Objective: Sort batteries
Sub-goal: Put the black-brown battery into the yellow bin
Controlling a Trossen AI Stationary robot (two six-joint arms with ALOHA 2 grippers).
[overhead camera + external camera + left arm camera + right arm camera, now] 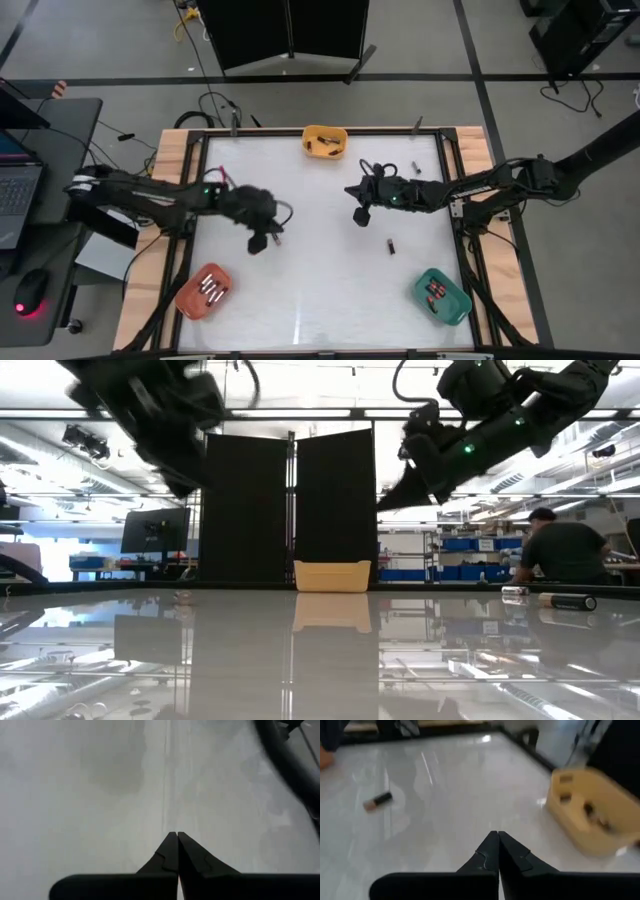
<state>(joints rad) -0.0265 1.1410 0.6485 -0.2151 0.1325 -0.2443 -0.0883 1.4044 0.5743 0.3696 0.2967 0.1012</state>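
The loose battery [391,245] lies on the tabletop [320,290] just beside the left tool, nearer it than the right tool; both tools are closed and empty.

Both end effectors closed and empty, left [259,244] and right [361,216], raised mid-table.

I can read no text, label or number from my station. The batteries [391,246] and bins [325,141] show no legible markings.
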